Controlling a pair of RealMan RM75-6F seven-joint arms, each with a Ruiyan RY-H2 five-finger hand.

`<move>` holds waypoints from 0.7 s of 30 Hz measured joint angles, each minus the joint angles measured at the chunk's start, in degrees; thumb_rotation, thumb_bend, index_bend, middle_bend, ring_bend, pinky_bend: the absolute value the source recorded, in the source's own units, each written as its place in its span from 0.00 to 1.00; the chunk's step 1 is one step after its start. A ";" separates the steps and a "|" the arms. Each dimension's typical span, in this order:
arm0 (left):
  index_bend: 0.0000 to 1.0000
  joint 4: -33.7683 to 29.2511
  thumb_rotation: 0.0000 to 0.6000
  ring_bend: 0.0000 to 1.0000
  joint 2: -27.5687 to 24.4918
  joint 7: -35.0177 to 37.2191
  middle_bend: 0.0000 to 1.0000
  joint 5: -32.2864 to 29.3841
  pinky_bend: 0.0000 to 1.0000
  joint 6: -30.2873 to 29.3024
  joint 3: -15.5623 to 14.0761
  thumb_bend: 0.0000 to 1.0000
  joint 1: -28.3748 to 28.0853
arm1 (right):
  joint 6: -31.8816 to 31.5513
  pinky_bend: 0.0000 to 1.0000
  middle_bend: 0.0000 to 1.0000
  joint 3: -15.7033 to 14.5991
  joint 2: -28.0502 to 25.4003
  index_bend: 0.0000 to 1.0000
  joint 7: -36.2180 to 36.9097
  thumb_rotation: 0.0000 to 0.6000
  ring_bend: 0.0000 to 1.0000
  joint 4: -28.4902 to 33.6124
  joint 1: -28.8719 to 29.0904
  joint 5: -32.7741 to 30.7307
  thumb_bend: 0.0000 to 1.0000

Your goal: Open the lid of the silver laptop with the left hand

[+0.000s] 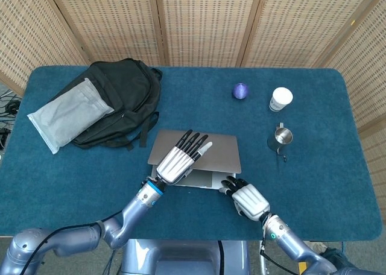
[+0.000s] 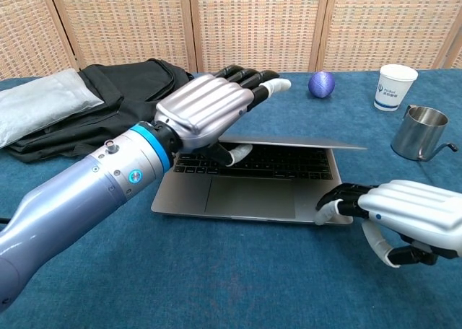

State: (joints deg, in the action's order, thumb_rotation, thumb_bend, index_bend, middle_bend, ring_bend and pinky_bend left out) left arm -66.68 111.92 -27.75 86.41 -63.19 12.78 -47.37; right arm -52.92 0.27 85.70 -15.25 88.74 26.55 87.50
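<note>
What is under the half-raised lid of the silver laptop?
Under the silver laptop's lid: black keyboard and the left hand's thumb. The screen face is hidden.

Behind the part-raised laptop lid [image 2: 289, 143] open desk [image 1: 199, 100] ran to the purple ball [image 1: 240, 91]. The black backpack [image 1: 114, 100] crowded its left; a steel pitcher [image 1: 280, 137] and paper cup [image 1: 280, 99] stood well right.

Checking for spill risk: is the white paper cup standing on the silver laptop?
No, the white paper cup stands on the blue table cover, apart from the silver laptop.
</note>
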 measured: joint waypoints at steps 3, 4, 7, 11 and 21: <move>0.00 0.22 1.00 0.00 -0.33 0.69 0.00 -0.32 0.00 -0.28 -0.02 0.44 -0.05 | 0.89 0.18 0.14 0.03 -0.05 0.20 -2.27 1.00 0.07 1.12 0.37 -2.02 0.98; 0.00 0.25 1.00 0.00 -0.45 0.77 0.00 -0.34 0.00 -0.38 -0.04 0.44 -0.07 | 1.20 0.18 0.14 0.05 -0.08 0.20 -3.08 1.00 0.07 1.41 0.52 -2.75 0.98; 0.00 0.27 1.00 0.00 -0.99 1.00 0.00 -0.39 0.00 -0.65 0.00 0.44 -0.15 | 1.98 0.18 0.15 0.06 -0.24 0.20 -4.52 1.00 0.08 2.04 0.90 -4.45 0.98; 0.00 0.11 1.00 0.00 -1.58 1.26 0.00 -0.63 0.00 -0.91 0.08 0.44 -0.21 | 2.51 0.18 0.15 -0.05 -0.44 0.20 -5.55 1.00 0.08 2.44 1.26 -5.83 0.98; 0.00 1.23 1.00 0.00 -2.38 2.19 0.00 -1.35 0.00 -1.13 0.49 0.44 -0.58 | 2.38 0.18 0.15 -0.65 -0.24 0.20 -6.15 1.00 0.08 2.47 1.86 -6.63 0.98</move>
State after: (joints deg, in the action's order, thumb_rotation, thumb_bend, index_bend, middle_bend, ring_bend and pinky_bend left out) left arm -65.46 109.54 -25.56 85.06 -64.32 13.27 -47.95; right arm -50.54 -0.38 85.46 -21.41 91.21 28.41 80.86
